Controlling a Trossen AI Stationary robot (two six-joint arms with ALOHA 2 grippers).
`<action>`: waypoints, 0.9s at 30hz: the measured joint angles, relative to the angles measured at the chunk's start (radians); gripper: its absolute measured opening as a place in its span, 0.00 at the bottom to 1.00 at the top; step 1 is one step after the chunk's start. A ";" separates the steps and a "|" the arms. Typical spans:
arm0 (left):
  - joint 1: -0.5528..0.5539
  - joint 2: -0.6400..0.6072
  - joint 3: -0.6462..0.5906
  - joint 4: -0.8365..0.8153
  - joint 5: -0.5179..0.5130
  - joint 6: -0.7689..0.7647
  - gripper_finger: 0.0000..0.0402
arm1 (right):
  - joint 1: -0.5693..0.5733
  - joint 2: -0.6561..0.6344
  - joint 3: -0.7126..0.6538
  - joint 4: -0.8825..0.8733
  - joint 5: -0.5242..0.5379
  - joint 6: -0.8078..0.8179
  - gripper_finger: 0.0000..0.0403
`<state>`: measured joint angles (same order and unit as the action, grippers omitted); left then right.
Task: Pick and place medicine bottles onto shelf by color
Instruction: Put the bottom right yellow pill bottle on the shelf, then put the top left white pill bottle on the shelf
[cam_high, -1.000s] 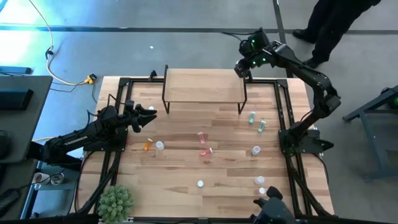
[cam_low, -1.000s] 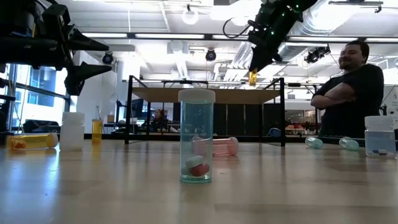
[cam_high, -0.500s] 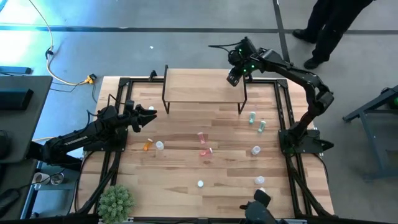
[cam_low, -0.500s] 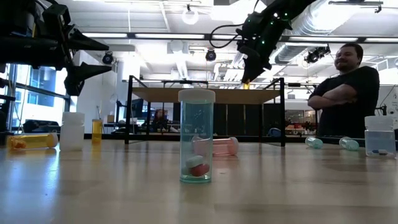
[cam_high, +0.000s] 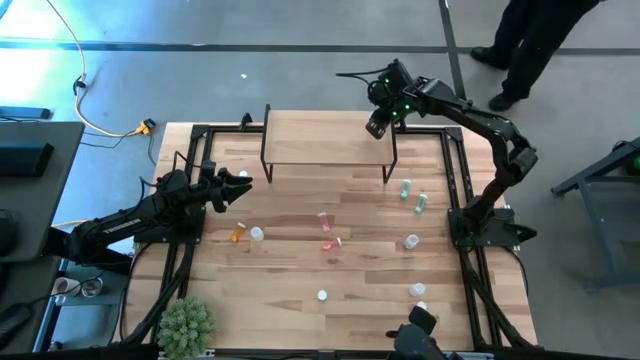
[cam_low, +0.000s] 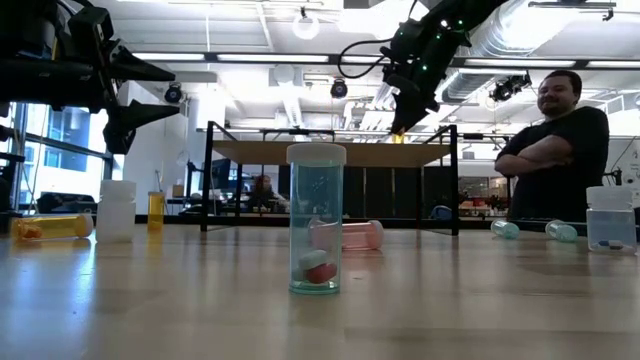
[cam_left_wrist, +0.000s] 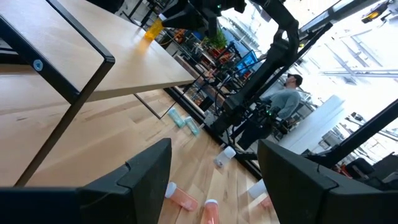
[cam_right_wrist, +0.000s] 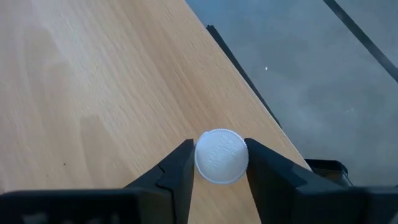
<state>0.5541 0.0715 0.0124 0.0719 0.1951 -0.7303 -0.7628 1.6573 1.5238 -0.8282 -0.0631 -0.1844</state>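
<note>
The shelf (cam_high: 325, 135) is a light-wood board on black legs at the table's far side. My right gripper (cam_high: 377, 125) hangs over its far right corner, shut on an orange medicine bottle (cam_left_wrist: 152, 28) with a white cap. Other bottles lie or stand on the table: three pink (cam_high: 325, 220), two green (cam_high: 405, 188), two orange and several white (cam_high: 411, 241). Another green one (cam_low: 316, 220) stands near the front edge. At the table's left, my left gripper (cam_high: 240, 185) waits open, level and clear of everything. My right gripper has the orange bottle's white cap (cam_right_wrist: 221, 155) between its two fingers, one on each side of the cap's round edge. The fingers slant down from above and from the far right. The bottle stands upright, and its base looks to be on the shelf board (cam_right_wrist: 93, 74).
A green spiky plant (cam_high: 187, 322) sits at the table's near left corner. A person (cam_low: 560, 150) stands beyond the far right corner with folded arms. Black frame rails (cam_high: 455, 180) run along the table's left and right sides. The rest of the shelf board is bare.
My right gripper has carried the orange bottle from beyond the shelf's far right corner toward the left and down onto that corner, then stopped. The bottle has stayed upright under the fingers.
</note>
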 joint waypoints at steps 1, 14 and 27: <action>0.000 0.000 0.000 0.000 0.000 0.000 0.57 | 0.000 0.000 0.000 -0.002 0.000 0.000 0.34; 0.000 0.000 0.000 0.000 0.002 0.000 0.57 | 0.000 0.001 0.014 -0.001 0.000 0.004 0.44; 0.000 0.000 0.001 0.000 0.002 0.001 0.57 | 0.000 0.000 0.172 -0.065 0.000 0.069 0.44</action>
<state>0.5541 0.0717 0.0130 0.0718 0.1967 -0.7298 -0.7628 1.6577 1.6963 -0.8933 -0.0635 -0.1158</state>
